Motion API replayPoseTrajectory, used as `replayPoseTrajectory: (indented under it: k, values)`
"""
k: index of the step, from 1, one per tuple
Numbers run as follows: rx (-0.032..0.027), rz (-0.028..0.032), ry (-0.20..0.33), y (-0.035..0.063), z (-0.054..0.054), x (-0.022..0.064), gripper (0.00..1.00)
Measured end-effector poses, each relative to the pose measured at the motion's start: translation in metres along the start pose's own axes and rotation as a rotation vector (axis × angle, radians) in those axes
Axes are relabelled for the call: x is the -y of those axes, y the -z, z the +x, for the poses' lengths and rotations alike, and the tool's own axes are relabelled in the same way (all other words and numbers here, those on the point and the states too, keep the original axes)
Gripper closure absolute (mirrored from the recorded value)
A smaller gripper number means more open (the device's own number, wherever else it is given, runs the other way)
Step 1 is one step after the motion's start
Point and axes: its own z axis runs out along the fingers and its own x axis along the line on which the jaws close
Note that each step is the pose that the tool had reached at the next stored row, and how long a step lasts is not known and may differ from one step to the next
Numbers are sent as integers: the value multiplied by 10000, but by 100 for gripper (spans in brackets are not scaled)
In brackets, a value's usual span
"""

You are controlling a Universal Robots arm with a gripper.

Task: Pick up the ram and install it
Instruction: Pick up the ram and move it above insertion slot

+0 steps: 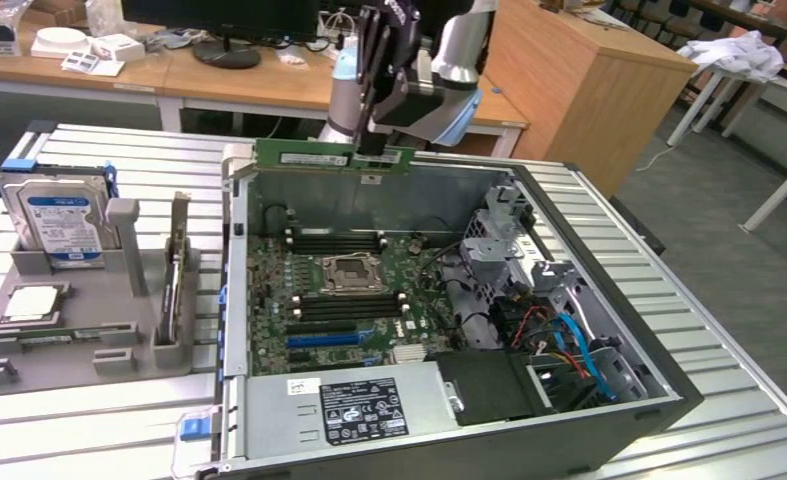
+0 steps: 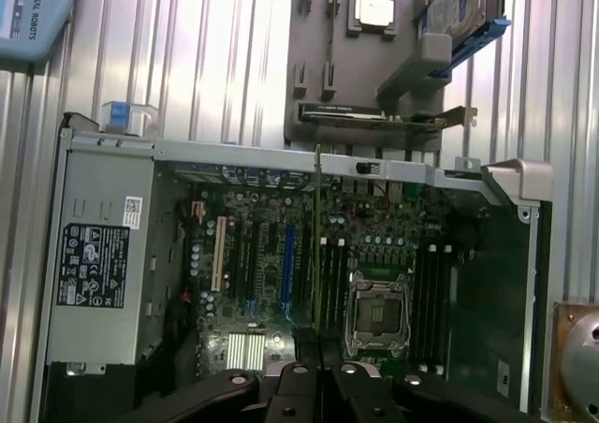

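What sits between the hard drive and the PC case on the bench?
Exterior view: an expansion card standing on edge in the grey holder, between the hard drive and the case.

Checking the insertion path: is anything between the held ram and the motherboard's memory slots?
Nothing visible. The hand holds the ram above the open case, and the memory slots beside the CPU socket lie uncovered below it.
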Motion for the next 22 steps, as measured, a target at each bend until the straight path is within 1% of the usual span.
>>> replayPoseTrajectory:
  k: [4,6,13,20,22]
  values:
    - [-8,-15,153,2,4,61,88]
    - [-2,-22,228,4,6,94,88]
    - [73,-34,457,6,13,184,88]
    - [74,-37,475,7,13,190,88]
    - [76,-36,476,6,14,204,88]
